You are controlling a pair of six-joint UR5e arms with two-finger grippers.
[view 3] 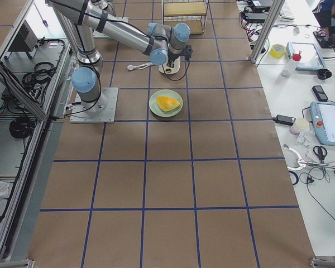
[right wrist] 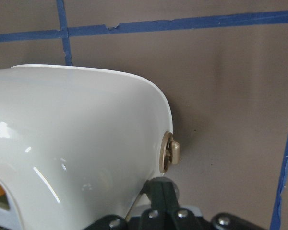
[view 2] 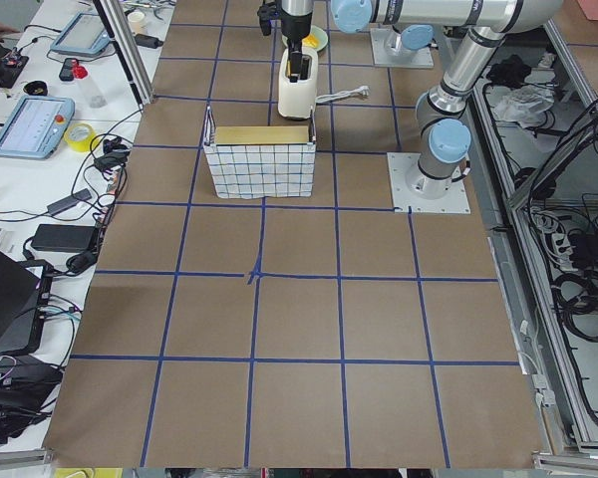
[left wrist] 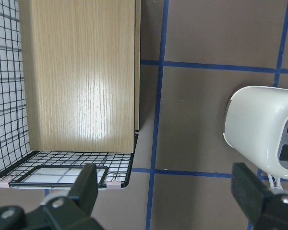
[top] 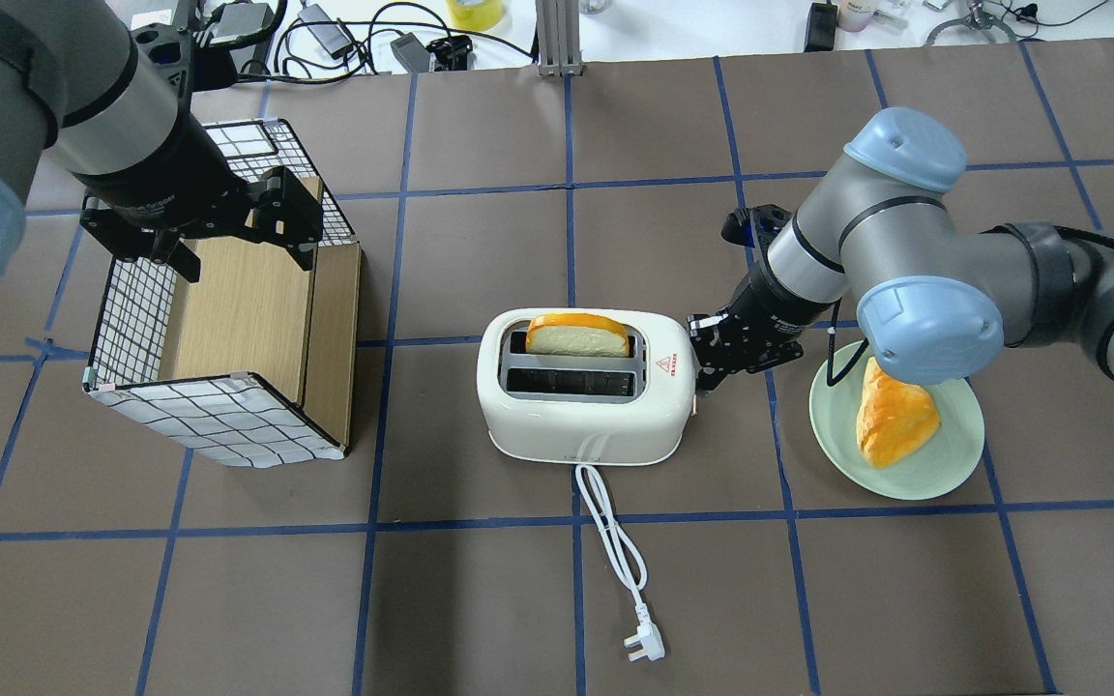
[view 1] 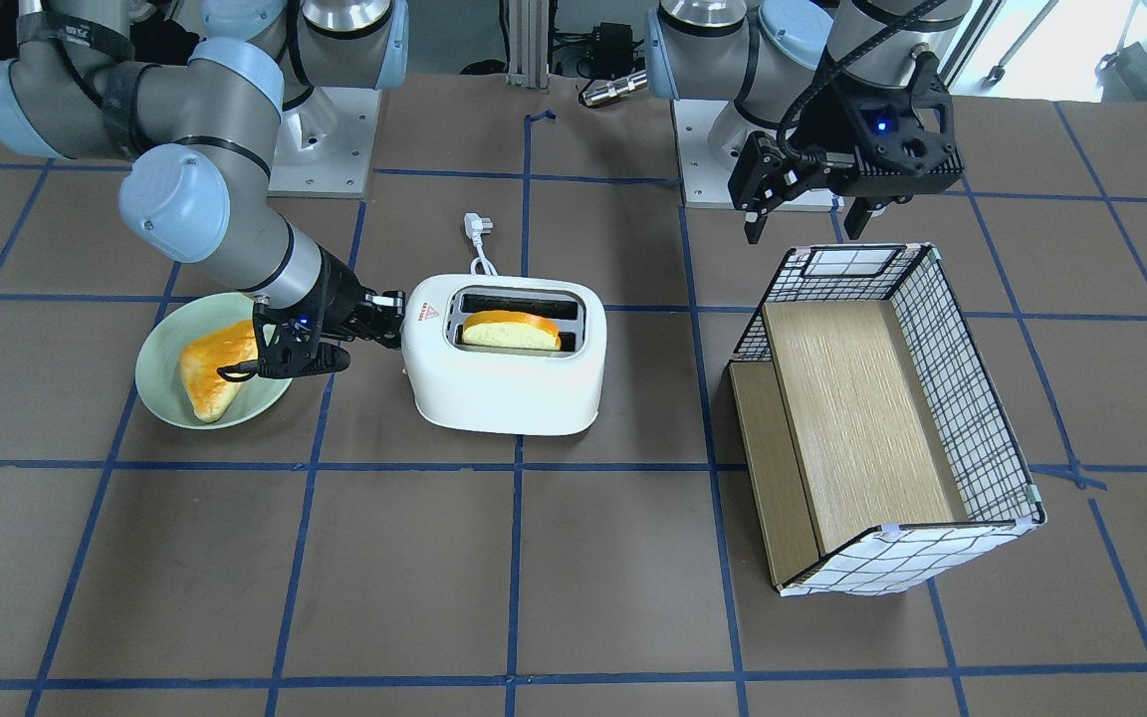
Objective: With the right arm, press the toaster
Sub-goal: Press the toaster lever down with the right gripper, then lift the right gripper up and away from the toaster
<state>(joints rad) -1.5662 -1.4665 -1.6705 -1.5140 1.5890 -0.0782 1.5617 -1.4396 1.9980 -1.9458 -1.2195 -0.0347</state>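
The white two-slot toaster [view 1: 504,383] stands mid-table with a bread slice [view 1: 511,331] upright in one slot; it also shows in the overhead view [top: 586,416]. Its red triangle mark [top: 665,364] faces my right gripper [top: 707,356], which is shut, fingertips against the toaster's end wall. In the right wrist view the closed fingertips [right wrist: 162,189] sit just below a beige knob [right wrist: 171,153] on the toaster's end [right wrist: 77,143]. My left gripper [top: 233,242] is open and empty, hovering over the basket's end.
A wire-and-fabric basket [view 1: 962,398] with a wooden board inside lies on the robot's left. A green plate [top: 944,478] with a second bread piece [top: 891,425] sits under the right forearm. The toaster's white cord and plug [top: 615,551] trail toward the robot.
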